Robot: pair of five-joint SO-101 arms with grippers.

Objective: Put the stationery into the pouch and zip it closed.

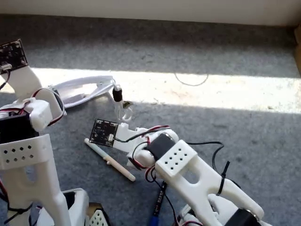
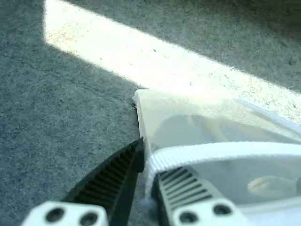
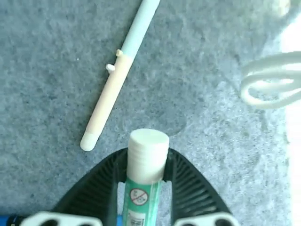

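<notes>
On the grey carpeted surface (image 1: 225, 141) the pouch (image 1: 77, 92) lies in the band of sunlight, its mouth facing the loose stationery. My left gripper (image 2: 146, 162) is pinched closed on the pouch's white edge strip. I judge that grip is there to anchor the pouch and hold its mouth up so that things can be slid in without pushing it away. Near the pouch, just beside my right arm's wrist, a pastel pen (image 1: 110, 160) lies flat on the carpet, and a blue pen (image 1: 157, 209) rests lower down beneath the arm; both are outside the pouch. My right gripper (image 3: 147, 162) is clamped around a glue stick (image 3: 148, 141), whose white cap pokes out past the fingertips, probably so it can go in cap first. By my reckoning nothing is packed yet, and the zip waits until all three are in.
</notes>
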